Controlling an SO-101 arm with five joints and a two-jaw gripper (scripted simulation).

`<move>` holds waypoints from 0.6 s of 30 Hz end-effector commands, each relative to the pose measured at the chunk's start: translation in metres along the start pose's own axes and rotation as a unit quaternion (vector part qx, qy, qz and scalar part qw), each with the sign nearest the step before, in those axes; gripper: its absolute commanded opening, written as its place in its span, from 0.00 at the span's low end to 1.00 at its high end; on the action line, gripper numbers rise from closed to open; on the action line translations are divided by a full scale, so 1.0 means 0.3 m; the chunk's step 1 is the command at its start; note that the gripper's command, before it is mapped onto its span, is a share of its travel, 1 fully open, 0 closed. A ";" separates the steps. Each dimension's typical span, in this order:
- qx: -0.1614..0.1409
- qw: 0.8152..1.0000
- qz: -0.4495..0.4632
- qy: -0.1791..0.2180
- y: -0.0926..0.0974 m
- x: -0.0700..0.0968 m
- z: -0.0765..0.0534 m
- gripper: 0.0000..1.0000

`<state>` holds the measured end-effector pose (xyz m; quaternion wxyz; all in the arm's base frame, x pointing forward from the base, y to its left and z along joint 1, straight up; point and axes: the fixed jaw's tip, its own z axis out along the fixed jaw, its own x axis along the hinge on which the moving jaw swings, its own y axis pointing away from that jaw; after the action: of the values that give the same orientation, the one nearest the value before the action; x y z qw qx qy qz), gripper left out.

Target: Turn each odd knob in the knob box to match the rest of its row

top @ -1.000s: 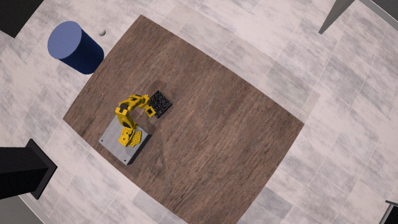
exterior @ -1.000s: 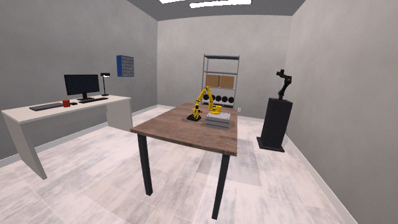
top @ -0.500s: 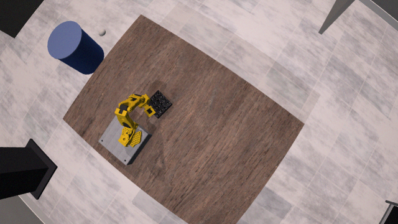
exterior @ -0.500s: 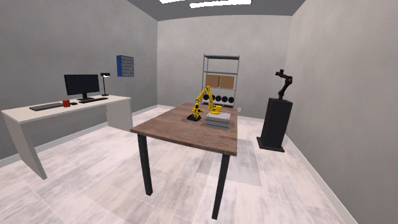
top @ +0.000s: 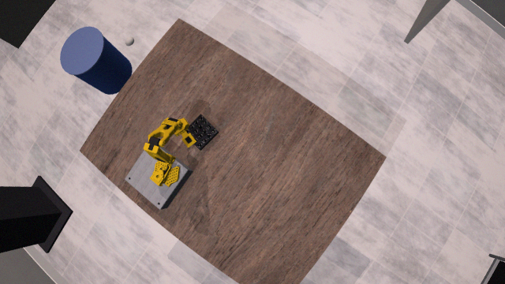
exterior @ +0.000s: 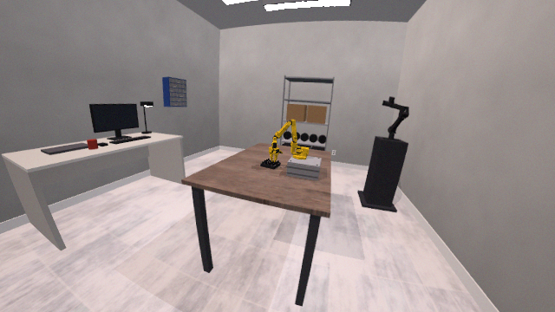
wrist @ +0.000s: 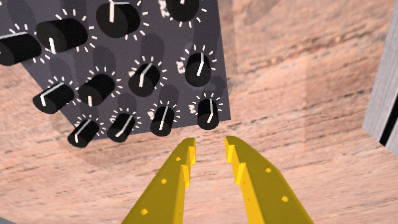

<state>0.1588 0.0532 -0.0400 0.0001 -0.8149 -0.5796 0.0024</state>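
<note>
Gripper (wrist: 208, 148): jaws nearly together, holding nothing, hovering over wooden table (wrist: 310, 100) just off knob box (wrist: 220, 30) near edge. Corner knob (wrist: 207, 113) closest to tips. Advice: compare pointer marks along each row, straddle odd knob squarely, clamp, rotate without brushing neighbours.

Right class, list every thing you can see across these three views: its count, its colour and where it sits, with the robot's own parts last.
Knob box: one, black, on the table by the arm.
Knobs: black, white pointers, on the box.
Table: one, brown wood, mid-room.
Mount block: one, grey, under the arm.
Desk: one, white, left wall.
Monitor: one, black, on the desk.
Shelf rack: one, grey, back wall.
Cylinder: one, blue, on the floor.
Arm: one, yellow.
Gripper: nearly shut, holding nothing, just off the box.
</note>
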 end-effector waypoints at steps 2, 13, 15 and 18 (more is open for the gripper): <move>0.001 1.000 -0.003 0.000 -0.005 -0.004 -0.019 0.08; 0.001 1.000 -0.003 0.000 -0.007 -0.005 -0.041 0.08; 0.001 1.000 -0.003 0.000 -0.007 -0.005 -0.041 0.08; 0.001 1.000 -0.003 0.000 -0.007 -0.005 -0.041 0.08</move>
<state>0.1583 0.0530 -0.0293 -0.0001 -0.8149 -0.5796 0.0017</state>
